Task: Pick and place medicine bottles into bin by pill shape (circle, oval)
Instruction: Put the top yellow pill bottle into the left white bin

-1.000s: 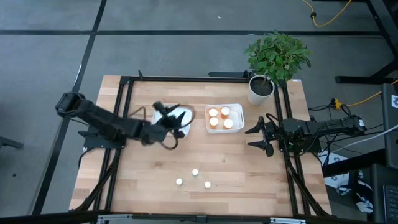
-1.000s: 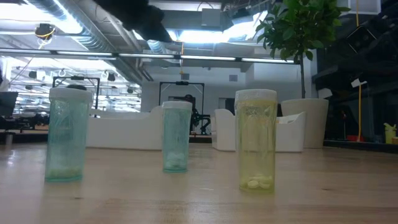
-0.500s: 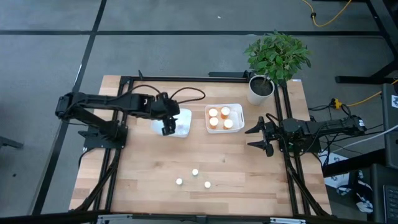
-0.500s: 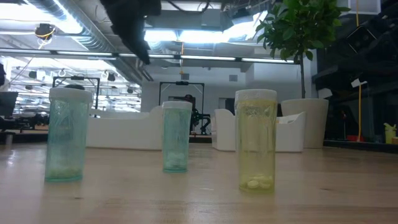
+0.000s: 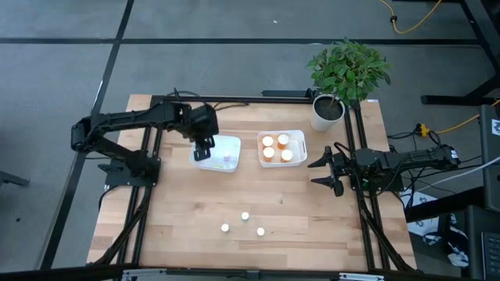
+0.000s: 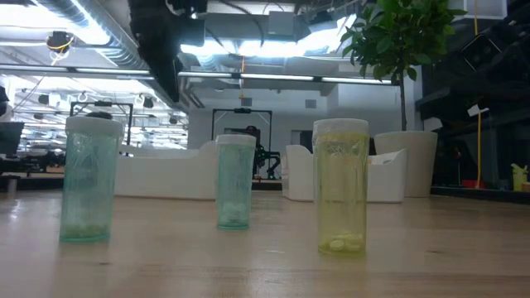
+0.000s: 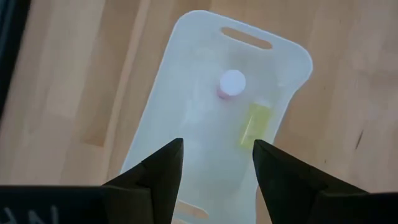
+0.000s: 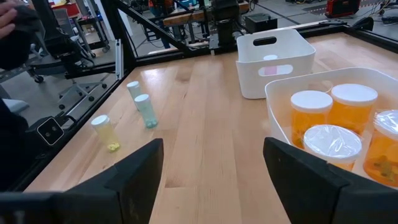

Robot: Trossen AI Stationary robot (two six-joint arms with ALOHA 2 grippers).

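Three small bottles [image 5: 244,216] waiting mid-table; four orange bottles [image 5: 275,147] binned, one standing and one lying in white bin [image 5: 232,144]. Hovering above it, left gripper [image 5: 202,148] gaping empty; right gripper [image 5: 322,170] idling open.

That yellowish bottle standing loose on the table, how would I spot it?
Start at the potted plant, then cross to the opposite table edge, where three small white-capped bottles stand. The yellowish bottle is the one nearest the right arm's side; its neighbours are blue-green.
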